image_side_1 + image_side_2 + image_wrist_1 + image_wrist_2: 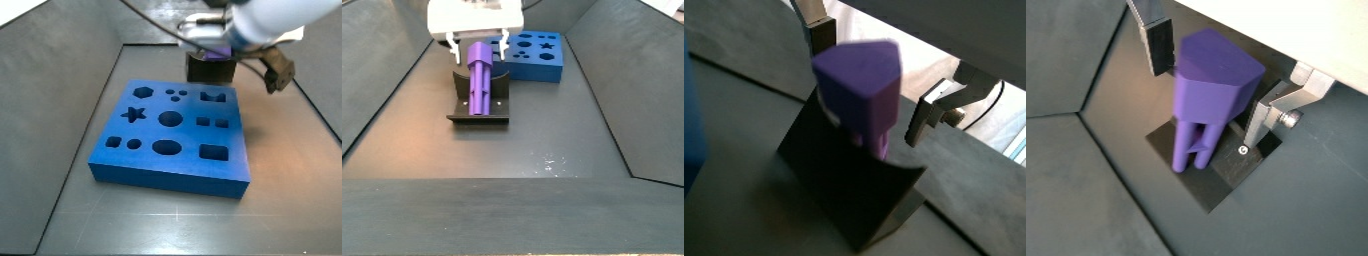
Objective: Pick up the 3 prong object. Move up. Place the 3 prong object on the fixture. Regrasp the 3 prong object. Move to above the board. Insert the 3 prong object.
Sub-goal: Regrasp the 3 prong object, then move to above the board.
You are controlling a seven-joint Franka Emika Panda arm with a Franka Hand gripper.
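Observation:
The light-purple 3 prong object [481,76] leans on the dark fixture [477,108], prongs down, in a side view. In both wrist views its house-shaped end [861,82] [1213,75] sits between my fingers, over the fixture [851,190] [1227,170]. My gripper [1213,85] [874,78] is open around the piece: a gap shows on each side between it and the finger pads [1160,48]. The gripper [476,38] [214,42] hangs just above the fixture [210,68]. The blue board [174,130] [540,55] with shaped holes lies beside the fixture.
Sloped dark grey walls [396,90] enclose the floor on all sides. The board takes up the floor near the fixture. A cable [147,20] runs to the arm's wrist.

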